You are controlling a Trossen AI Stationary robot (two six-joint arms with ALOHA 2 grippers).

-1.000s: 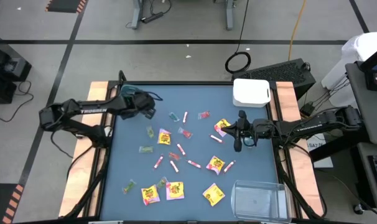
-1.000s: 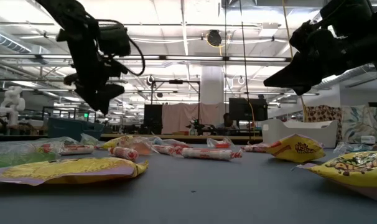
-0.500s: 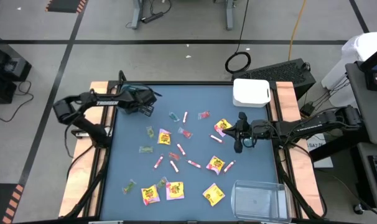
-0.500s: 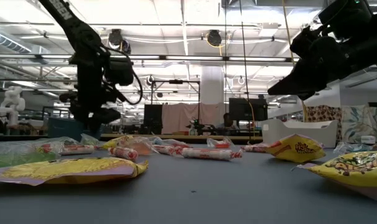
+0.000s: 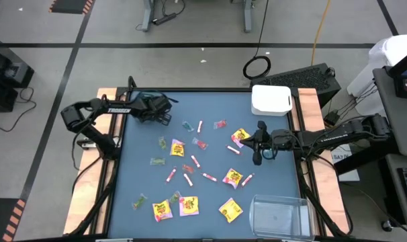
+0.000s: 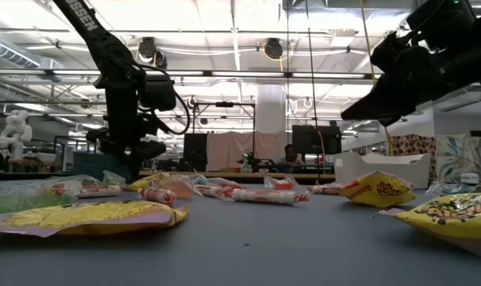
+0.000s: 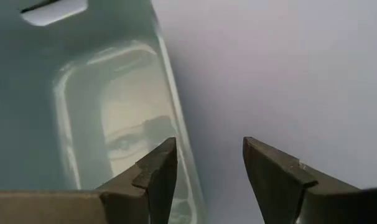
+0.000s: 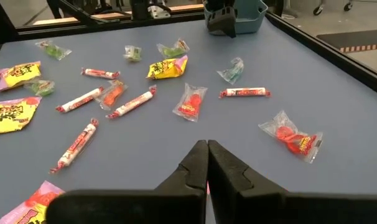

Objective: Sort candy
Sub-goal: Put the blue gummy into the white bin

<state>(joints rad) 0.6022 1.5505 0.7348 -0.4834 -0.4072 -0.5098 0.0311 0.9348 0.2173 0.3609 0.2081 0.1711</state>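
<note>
My right pincer [image 5: 257,158] was shut and empty, nearest the candy [image 5: 197,165] spread mid-table toward the left arm. My left pincer [image 7: 207,171], half open and empty, hung over the teal bin [image 7: 83,124], farther off.

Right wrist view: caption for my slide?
Shut right claw above scattered candy, teal bin at the far edge.

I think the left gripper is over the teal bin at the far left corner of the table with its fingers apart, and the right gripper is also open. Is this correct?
Not fully. The right gripper is shut: the right wrist view shows its two fingers pressed together above the table, holding nothing. The rest is right: the left gripper is over the teal bin at the far left corner, fingers apart.
</note>
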